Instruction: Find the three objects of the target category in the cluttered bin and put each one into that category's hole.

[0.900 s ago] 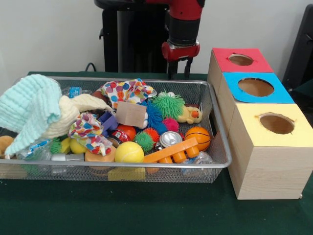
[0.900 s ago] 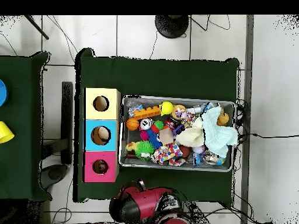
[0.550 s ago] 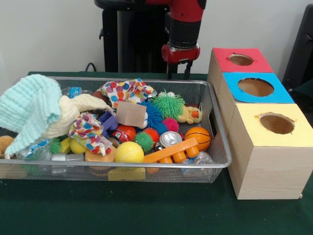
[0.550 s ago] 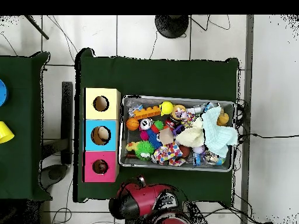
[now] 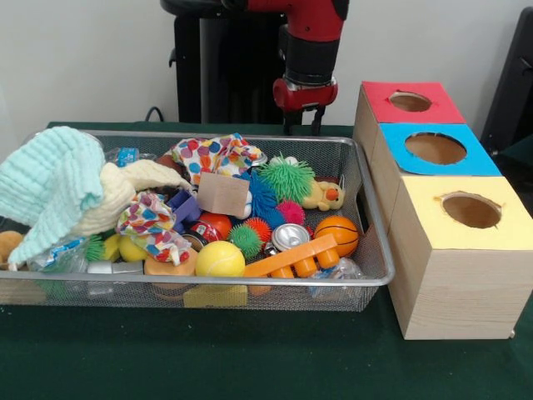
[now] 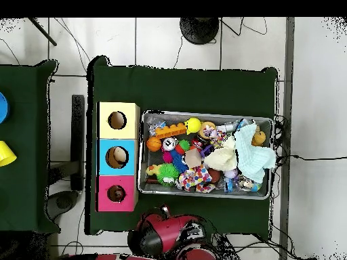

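A wire mesh bin point(image 5: 376, 218) point(image 6: 143, 154) holds a heap of toys. In it lie a yellow tennis ball point(image 5: 220, 259), a small basketball point(image 5: 336, 233) point(image 6: 154, 143), a red ball point(image 5: 216, 223), a green spiky ball point(image 5: 286, 177) and smaller spiky balls point(image 5: 246, 239). Beside the bin stand three wooden boxes with holes: red point(image 5: 410, 102) point(image 6: 116, 193), blue point(image 5: 435, 148) point(image 6: 116, 157) and yellow point(image 5: 471, 210) point(image 6: 117, 120). My gripper point(image 5: 302, 125) hangs behind the bin's far rim, open and empty.
Also in the bin are a mint cloth point(image 5: 50, 187), a cream cloth point(image 5: 125, 193), a spotted cloth point(image 5: 218, 155), an orange brick point(image 5: 293, 256), a can point(image 5: 290, 236), a plush duck point(image 5: 324, 195) and a wooden block point(image 5: 223, 194). Something tan shows inside the blue hole point(image 6: 119, 156).
The arm has shifted slightly behind the bin's far rim, the gripper staying open. Nothing in the bin has moved.
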Controlling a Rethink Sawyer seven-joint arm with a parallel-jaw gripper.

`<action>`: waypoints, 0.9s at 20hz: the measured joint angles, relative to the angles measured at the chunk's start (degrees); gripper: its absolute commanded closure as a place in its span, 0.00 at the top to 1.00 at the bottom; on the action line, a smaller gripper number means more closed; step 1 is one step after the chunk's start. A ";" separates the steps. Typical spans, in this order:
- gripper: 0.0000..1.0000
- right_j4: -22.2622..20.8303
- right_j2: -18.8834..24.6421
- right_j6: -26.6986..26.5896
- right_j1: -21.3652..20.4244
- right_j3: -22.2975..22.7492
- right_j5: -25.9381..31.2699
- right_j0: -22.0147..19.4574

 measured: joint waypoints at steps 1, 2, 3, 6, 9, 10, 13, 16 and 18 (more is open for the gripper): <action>1.00 0.00 -0.01 0.00 0.26 -0.04 -0.32 0.01; 1.00 0.00 -0.01 0.00 0.49 -0.09 -0.57 0.01; 1.00 0.00 -0.02 0.00 0.73 -0.14 -0.83 0.02; 1.00 0.01 -0.02 0.00 1.67 -0.34 -2.05 0.04; 1.00 0.02 -0.02 0.00 2.43 -0.47 -3.06 0.05; 1.00 0.02 -0.02 0.00 2.62 -0.50 -3.28 0.05; 1.00 0.01 -0.02 0.00 3.22 -0.53 -3.84 0.05; 1.00 0.01 -0.02 0.00 3.72 -0.54 -4.57 0.05; 1.00 0.02 -0.02 0.00 4.00 -0.54 -5.11 0.05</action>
